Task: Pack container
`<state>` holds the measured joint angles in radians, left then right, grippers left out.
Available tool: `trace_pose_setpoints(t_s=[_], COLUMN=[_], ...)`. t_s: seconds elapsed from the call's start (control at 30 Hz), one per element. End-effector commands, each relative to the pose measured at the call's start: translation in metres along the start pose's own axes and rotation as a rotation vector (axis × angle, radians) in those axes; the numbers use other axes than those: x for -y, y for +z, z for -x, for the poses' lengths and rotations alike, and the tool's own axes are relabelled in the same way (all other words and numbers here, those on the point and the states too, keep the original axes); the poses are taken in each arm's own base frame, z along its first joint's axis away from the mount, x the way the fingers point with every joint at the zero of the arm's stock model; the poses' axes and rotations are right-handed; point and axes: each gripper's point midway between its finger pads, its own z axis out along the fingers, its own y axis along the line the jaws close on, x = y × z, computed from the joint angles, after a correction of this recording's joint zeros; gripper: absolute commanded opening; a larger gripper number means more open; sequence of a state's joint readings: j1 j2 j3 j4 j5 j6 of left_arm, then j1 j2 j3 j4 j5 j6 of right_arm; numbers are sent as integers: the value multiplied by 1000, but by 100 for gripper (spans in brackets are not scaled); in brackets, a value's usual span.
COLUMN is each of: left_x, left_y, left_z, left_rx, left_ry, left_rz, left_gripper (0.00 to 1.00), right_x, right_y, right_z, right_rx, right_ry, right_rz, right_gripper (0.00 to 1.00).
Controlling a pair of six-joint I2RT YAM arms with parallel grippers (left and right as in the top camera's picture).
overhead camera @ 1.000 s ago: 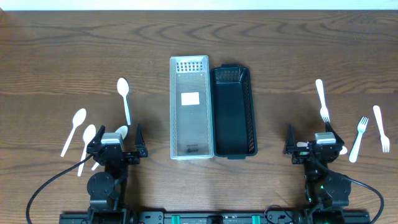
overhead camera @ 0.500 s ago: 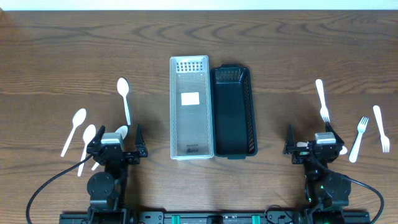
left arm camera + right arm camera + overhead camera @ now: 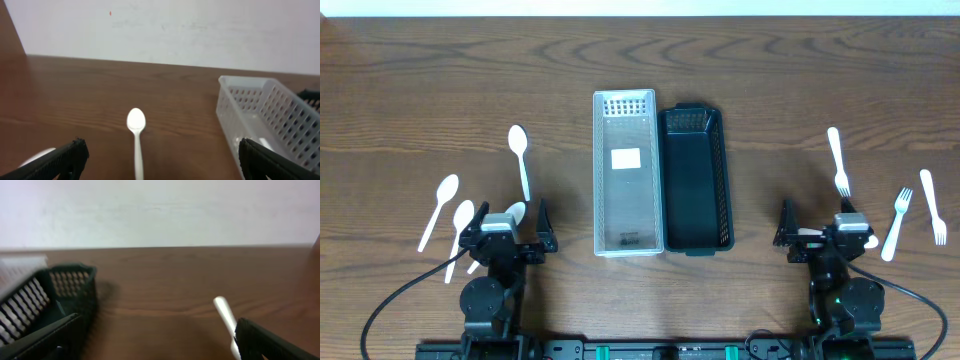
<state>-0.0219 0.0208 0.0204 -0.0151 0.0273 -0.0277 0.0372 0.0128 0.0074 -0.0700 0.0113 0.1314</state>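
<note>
A clear white container [image 3: 625, 172] and a dark green one [image 3: 695, 180] stand side by side mid-table, both with no cutlery in them. Several white spoons lie at the left, one [image 3: 520, 160] just ahead of my left gripper [image 3: 510, 232], which is open and holds nothing. Three white forks lie at the right, the nearest [image 3: 838, 160] ahead of my open right gripper [image 3: 820, 230]. The left wrist view has that spoon [image 3: 136, 135] between the open fingers [image 3: 65, 157], with the clear container [image 3: 270, 115] to the right. The blurred right wrist view shows the dark container [image 3: 55, 300] and a fork handle [image 3: 225, 315].
Two more spoons [image 3: 438, 210] [image 3: 460, 225] lie left of the left arm, and another bowl [image 3: 516, 211] peeks out by its gripper. Forks [image 3: 897, 222] [image 3: 932, 205] lie right of the right arm. Cables trail from both arm bases at the near edge.
The right gripper has turned slightly in place, and its wrist view is blurred. The left arm and all the cutlery are as before.
</note>
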Motion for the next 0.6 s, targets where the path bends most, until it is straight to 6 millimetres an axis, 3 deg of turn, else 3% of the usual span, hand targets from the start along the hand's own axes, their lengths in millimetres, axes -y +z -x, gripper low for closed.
trace_pose_setpoints(t_s=[0.0,0.1,0.27,0.4,0.57], left_x=[9,23,27,31,41], left_y=[-2,-8,-12,3,23], left_z=[11,31,66,91,106], left_rx=[18,18,-91,-249,-491], left_ry=[-154,-156,-159,-164,-180], left_rz=[-48,-121,-105,-85,-85], left_gripper=[98,98,98,98,98], right_x=[-14,-26,-27,-21,-16], right_y=[-1,-6,-18,-22,-17], right_z=[2,19,50,66,83], right_rx=[-13,0,-56,-195,-443], right_ry=[236,236,155,153,178], right_rz=[74,134,107,45,-35], right_gripper=[99,99,99,99,99])
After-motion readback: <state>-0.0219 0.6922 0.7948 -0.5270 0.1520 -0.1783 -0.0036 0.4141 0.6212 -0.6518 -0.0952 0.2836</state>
